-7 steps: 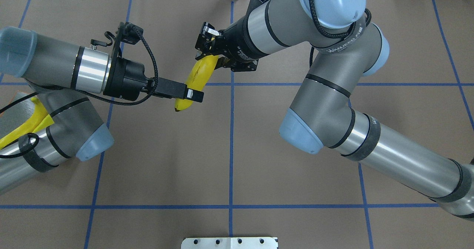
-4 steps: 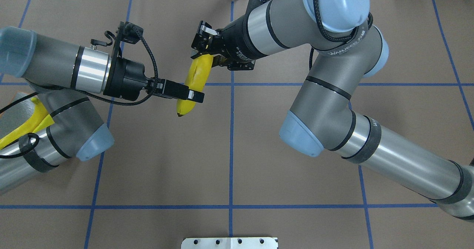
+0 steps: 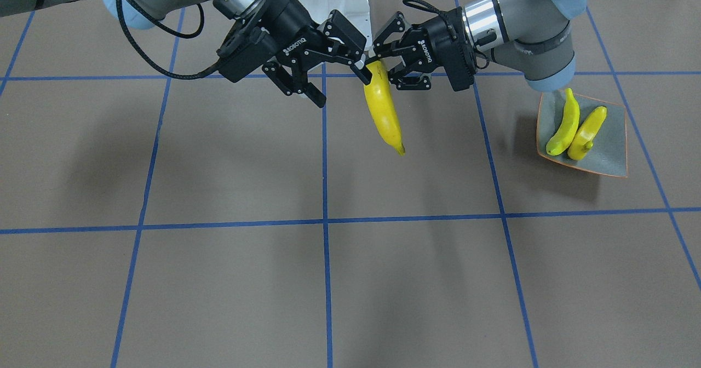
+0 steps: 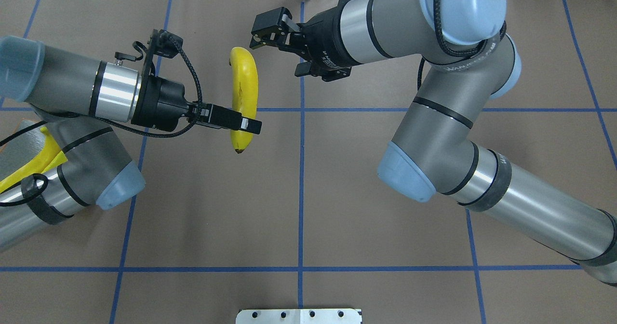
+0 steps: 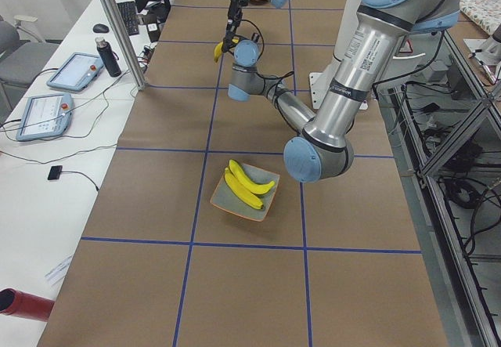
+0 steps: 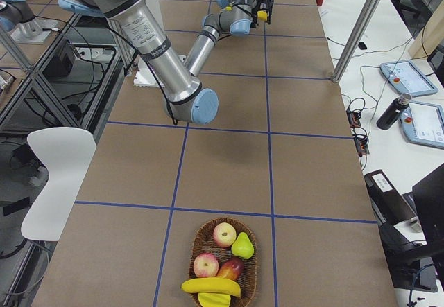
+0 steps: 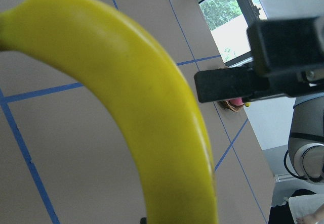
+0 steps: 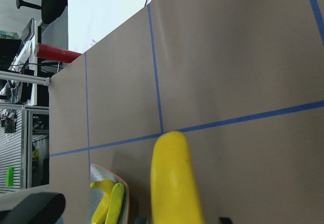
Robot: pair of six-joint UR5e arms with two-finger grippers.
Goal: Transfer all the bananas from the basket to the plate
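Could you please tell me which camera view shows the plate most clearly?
Exterior front-facing: the plate appears sharp and almost whole, two bananas on it. Exterior left shows it whole but smaller; the right wrist view catches a corner; overhead, the left arm mostly hides it.

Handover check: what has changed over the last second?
The right gripper let go of the banana. Its jaws now stand open and it has drawn back toward the table's far edge. The banana's freed upper end swung toward the robot's left. The left gripper has closed on the banana's lower part, in about the same place.
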